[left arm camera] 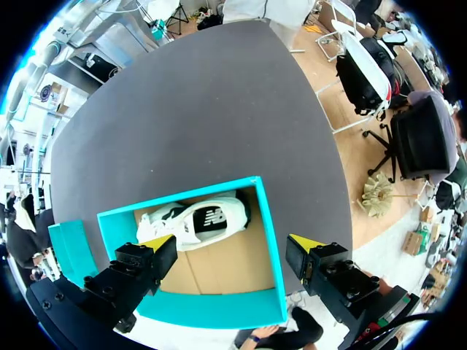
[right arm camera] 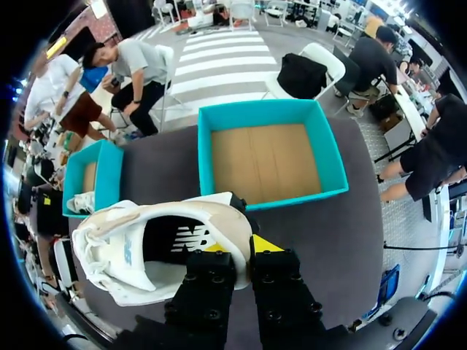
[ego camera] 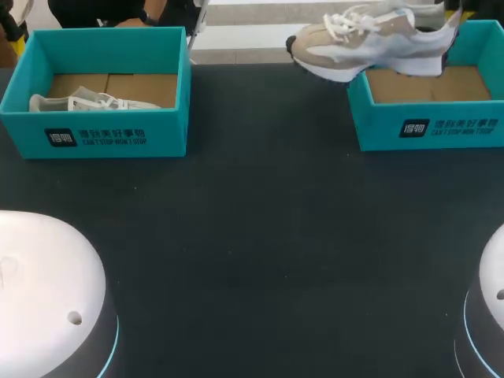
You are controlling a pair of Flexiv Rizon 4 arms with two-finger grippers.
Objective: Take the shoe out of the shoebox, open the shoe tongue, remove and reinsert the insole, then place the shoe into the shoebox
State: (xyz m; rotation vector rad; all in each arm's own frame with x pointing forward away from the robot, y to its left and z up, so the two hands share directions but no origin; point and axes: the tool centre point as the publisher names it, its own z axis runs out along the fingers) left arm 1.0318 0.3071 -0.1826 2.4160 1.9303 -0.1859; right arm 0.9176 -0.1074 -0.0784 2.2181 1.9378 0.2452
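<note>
A beige and white sneaker (ego camera: 370, 43) hangs in the air over the left rim of the right teal shoebox (ego camera: 429, 130), toe pointing left. My right gripper (right arm camera: 244, 248) is shut on its heel collar, and the sneaker (right arm camera: 146, 248) hangs sole down with the opening and insole showing. Ahead of that gripper the right shoebox (right arm camera: 332, 157) holds only its cardboard floor. My left gripper (left arm camera: 235, 244) stands open high above the left teal shoebox (left arm camera: 270, 240), which holds a second white sneaker (left arm camera: 193, 222). The same sneaker (ego camera: 87, 102) lies along the box's near side.
The left shoebox (ego camera: 94, 138) stands at the table's back left, the right one at the back right. Dark tabletop (ego camera: 260, 236) stretches between and in front of them. My two arm bases (ego camera: 47, 291) fill the near corners.
</note>
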